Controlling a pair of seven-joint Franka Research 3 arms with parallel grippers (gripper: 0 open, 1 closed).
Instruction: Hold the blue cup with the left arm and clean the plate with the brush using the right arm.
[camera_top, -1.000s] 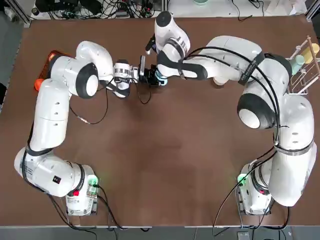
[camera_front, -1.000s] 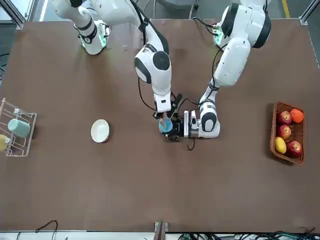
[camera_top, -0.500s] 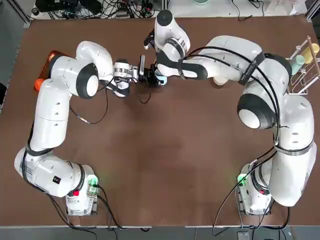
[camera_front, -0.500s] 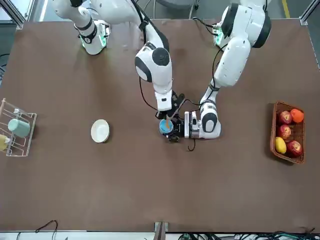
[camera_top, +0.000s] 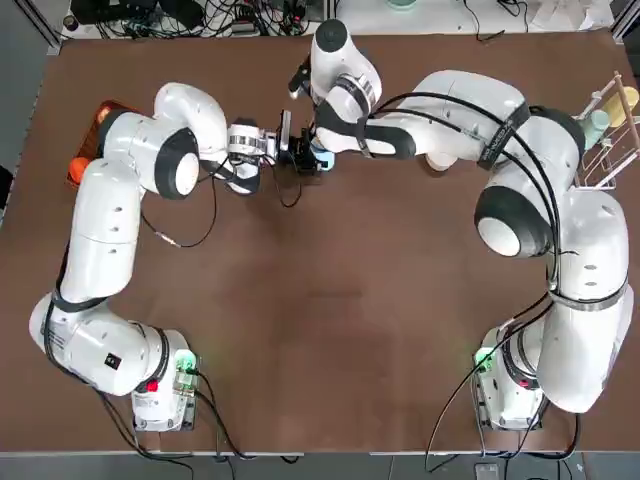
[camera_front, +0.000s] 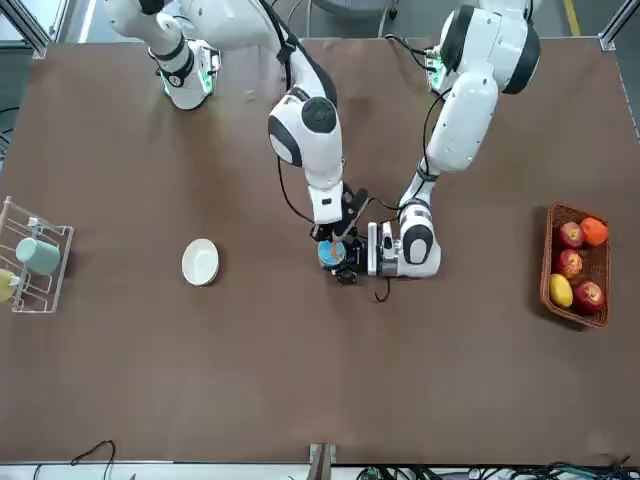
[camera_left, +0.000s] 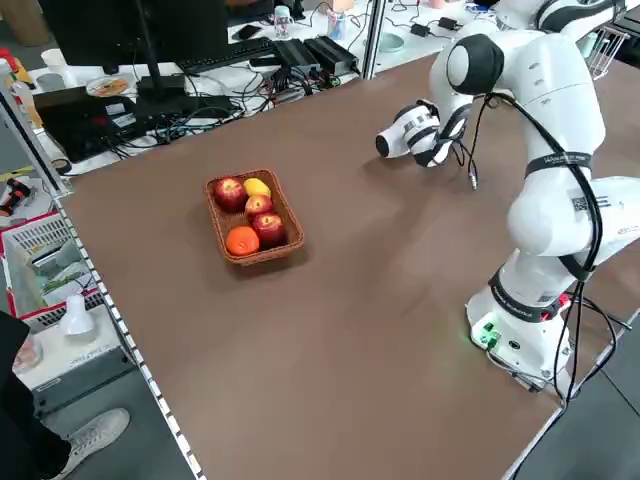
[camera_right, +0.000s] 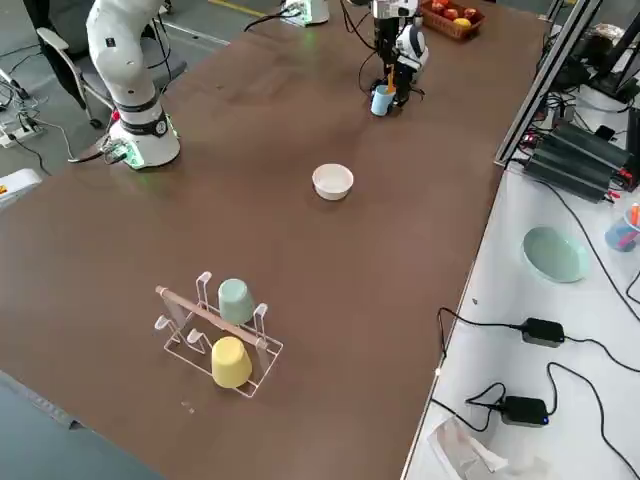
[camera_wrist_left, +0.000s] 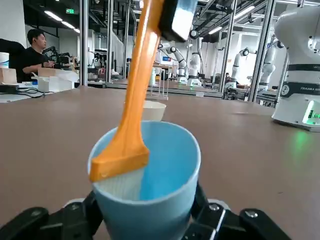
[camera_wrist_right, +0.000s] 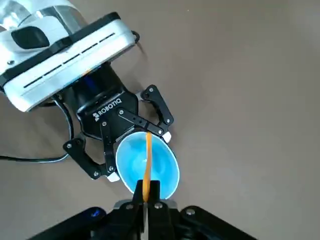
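Left gripper (camera_wrist_right: 131, 150) clamps the blue cup (camera_wrist_left: 150, 185) — right gripper (camera_wrist_right: 146, 200) holds the brush (camera_wrist_left: 131, 117) inside it.

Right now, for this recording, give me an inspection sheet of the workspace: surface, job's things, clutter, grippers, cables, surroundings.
Surface: brown table, nothing spilled.
Job's things: blue cup upright, brush head inside it; plate apart, untouched.
Clutter: fruit basket, wire rack holding two cups.
Grippers: left gripper shut on the cup; right gripper shut on the brush handle.
Cables: black cable looping from the left arm.
Surroundings: benches with electronics, a seated person.
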